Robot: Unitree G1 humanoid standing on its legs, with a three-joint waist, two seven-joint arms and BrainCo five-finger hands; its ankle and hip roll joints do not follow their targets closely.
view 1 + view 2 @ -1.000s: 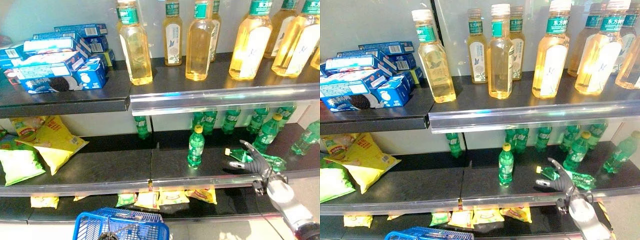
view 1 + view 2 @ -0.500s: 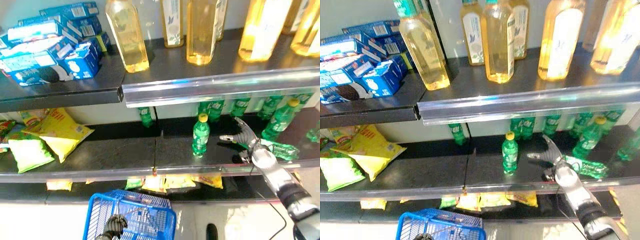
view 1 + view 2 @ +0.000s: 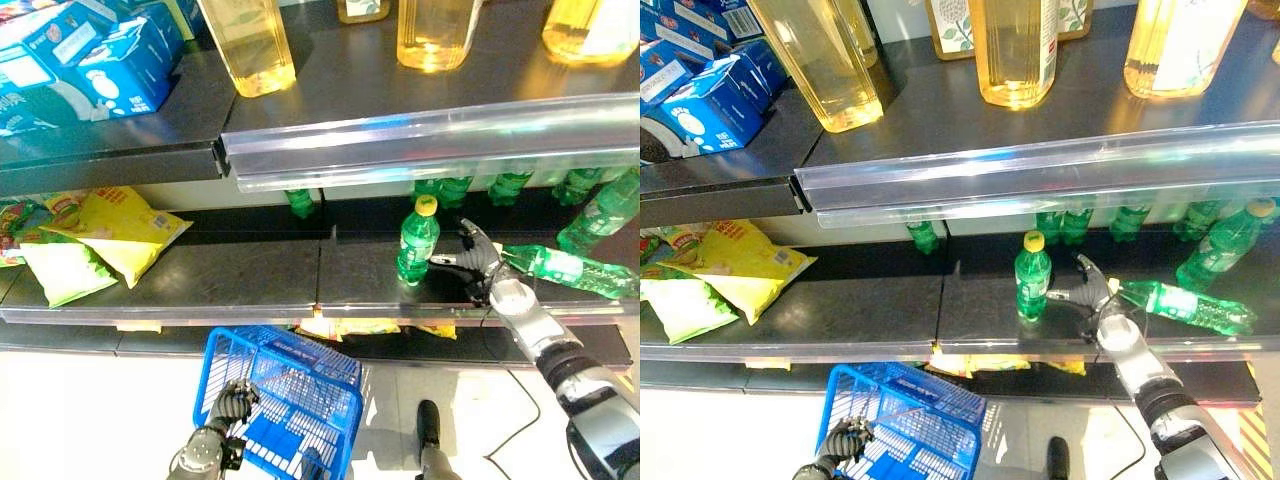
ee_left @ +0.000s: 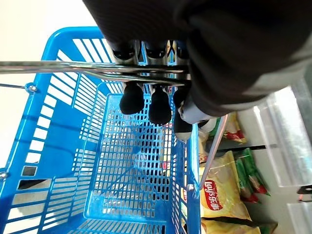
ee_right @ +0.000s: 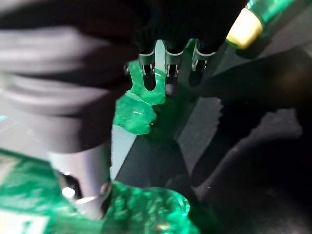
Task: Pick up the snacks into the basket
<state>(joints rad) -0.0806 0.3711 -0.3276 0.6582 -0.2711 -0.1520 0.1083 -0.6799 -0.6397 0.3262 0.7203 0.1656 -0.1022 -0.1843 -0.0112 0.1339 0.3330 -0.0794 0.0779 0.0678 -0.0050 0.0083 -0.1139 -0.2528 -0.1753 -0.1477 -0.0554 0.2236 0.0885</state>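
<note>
Yellow chip bags (image 3: 118,232) and a green bag (image 3: 57,277) lie at the left of the middle shelf. More small snack packs (image 3: 345,327) sit on the shelf below. My left hand (image 3: 231,402) is shut on the metal handle (image 4: 92,68) of the blue basket (image 3: 288,398), which hangs low in front of the shelves. My right hand (image 3: 480,266) reaches onto the middle shelf with fingers spread open. It is between an upright green bottle (image 3: 416,241) and a green bottle lying on its side (image 3: 566,270), holding nothing.
The top shelf carries tall yellow drink bottles (image 3: 248,45) and blue biscuit boxes (image 3: 75,60). A clear price rail (image 3: 430,140) runs along its front edge. More green bottles (image 3: 1215,245) stand at the back right of the middle shelf.
The camera has tipped downward, bringing the basket and my left hand into view. My right hand has shifted left from the lying bottle's cap toward the upright bottle.
</note>
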